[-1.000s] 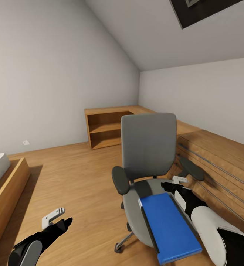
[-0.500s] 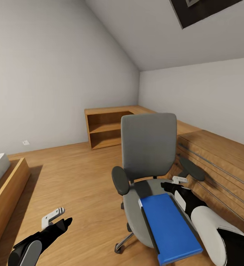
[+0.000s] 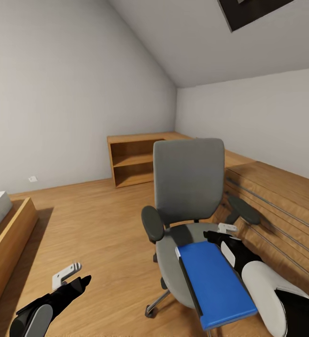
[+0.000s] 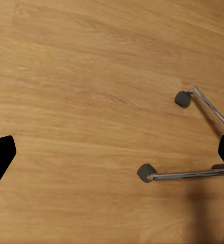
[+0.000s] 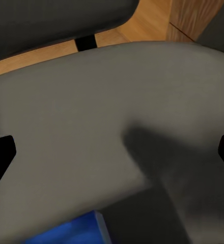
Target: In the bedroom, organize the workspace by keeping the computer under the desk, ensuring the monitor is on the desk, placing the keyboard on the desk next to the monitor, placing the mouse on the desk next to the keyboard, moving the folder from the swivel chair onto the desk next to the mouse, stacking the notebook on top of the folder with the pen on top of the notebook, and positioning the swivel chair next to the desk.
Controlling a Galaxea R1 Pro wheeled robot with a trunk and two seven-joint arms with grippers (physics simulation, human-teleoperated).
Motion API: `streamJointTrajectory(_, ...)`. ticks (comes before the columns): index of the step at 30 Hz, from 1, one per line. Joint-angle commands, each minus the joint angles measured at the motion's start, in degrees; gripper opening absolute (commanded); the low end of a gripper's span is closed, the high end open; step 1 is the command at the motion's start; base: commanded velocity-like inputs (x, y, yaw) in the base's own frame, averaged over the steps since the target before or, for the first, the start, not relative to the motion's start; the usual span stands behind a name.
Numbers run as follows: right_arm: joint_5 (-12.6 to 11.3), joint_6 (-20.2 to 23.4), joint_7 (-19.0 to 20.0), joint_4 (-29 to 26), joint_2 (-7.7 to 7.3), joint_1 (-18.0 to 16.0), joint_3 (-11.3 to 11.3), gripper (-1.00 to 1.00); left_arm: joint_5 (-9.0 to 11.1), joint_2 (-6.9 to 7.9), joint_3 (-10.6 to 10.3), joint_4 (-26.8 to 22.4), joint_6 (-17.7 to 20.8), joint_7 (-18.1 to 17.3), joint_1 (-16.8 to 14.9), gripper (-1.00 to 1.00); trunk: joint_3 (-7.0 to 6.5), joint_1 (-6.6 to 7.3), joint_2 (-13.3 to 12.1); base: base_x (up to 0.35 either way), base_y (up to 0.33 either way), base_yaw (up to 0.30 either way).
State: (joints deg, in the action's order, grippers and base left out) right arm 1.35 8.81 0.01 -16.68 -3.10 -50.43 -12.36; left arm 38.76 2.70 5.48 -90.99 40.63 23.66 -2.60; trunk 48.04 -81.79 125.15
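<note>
The grey swivel chair stands in the middle of the room, facing me. A blue folder lies on its seat and overhangs the front edge. My right gripper hovers open just above the seat at the folder's far right corner, holding nothing. In the right wrist view the grey seat lies under the right gripper, with a corner of the folder at the frame's edge. Low on my left, the left gripper is open over the bare floor. In the left wrist view it looks down at the chair's casters.
A low wooden shelf unit sits in the far corner. A slatted wooden structure runs along the right wall, close behind the chair. A wood-framed bed is at the left. Open wooden floor lies between the bed and the chair.
The whole picture has shifted slightly, so the camera has moved a little. The folder keeps its place relative to the chair.
</note>
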Motion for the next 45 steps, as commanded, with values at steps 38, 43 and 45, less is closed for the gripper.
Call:
streamJointTrajectory(38, 0.23, 0.36, -0.1, -0.11, 0.03, -0.02, -0.21, 1.0, 0.52, 0.11, -0.21, 0.02, 0.15, 0.25, -0.04, 1.0, 1.68, -1.97, 3.65, -0.02, 0.0, 0.0)
streamJointTrajectory(43, 0.23, 0.33, -0.1, -0.11, 0.03, -0.02, -0.21, 1.0, 0.52, 0.11, -0.21, 0.02, 0.15, 0.25, -0.04, 1.0, 1.68, -1.97, 3.65, -0.001, 0.0, 0.0)
streamJointTrajectory(45, 0.23, 0.33, -0.1, -0.11, 0.03, -0.02, -0.21, 1.0, 0.52, 0.11, -0.21, 0.02, 0.15, 0.25, -0.04, 1.0, 1.68, -1.97, 3.65, 0.0, 0.0, 0.0)
